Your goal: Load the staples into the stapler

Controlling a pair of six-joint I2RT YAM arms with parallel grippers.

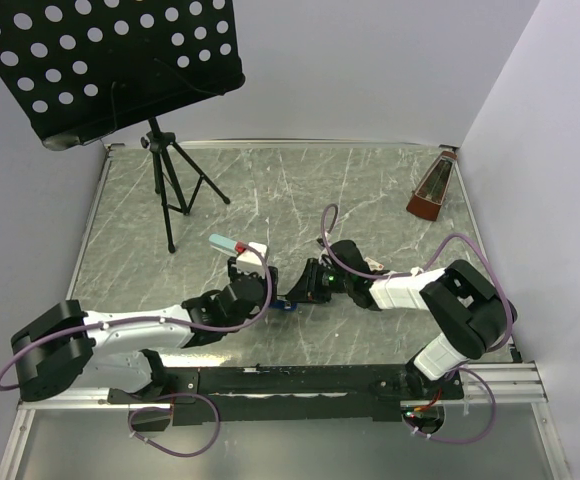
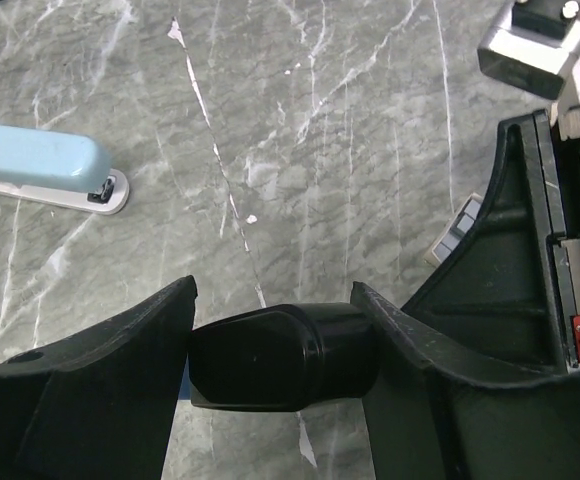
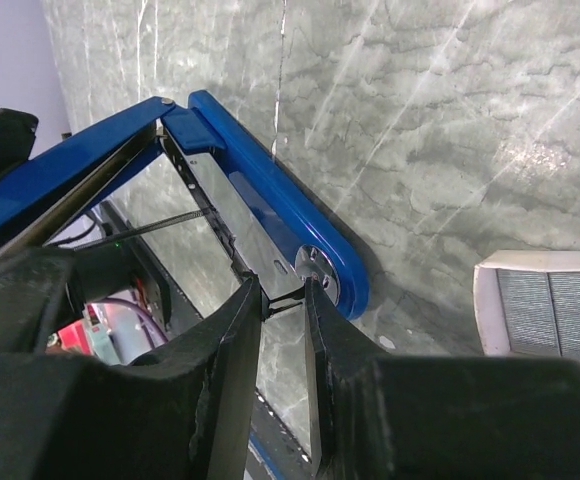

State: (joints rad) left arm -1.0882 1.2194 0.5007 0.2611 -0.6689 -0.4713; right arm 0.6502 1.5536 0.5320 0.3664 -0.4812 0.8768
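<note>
The dark blue stapler (image 3: 270, 165) lies hinged open on the marble table, its silvery channel facing up. It also shows in the top view (image 1: 288, 303), between the two grippers. My left gripper (image 2: 274, 312) is around the stapler's black end (image 2: 270, 360); in the top view this gripper (image 1: 264, 296) is left of the stapler. My right gripper (image 3: 282, 296) is shut on a thin black part at the end of the stapler's inner channel; in the top view it (image 1: 304, 290) is to the right. The staples (image 3: 552, 305) lie as grey strips in a whitish box beside the right gripper.
A light blue stapler (image 2: 35, 160) lies on the table, also seen behind my left gripper in the top view (image 1: 224, 242). A black music stand on a tripod (image 1: 170, 190) stands at the back left. A brown metronome (image 1: 432, 190) is at the back right. White walls enclose the table.
</note>
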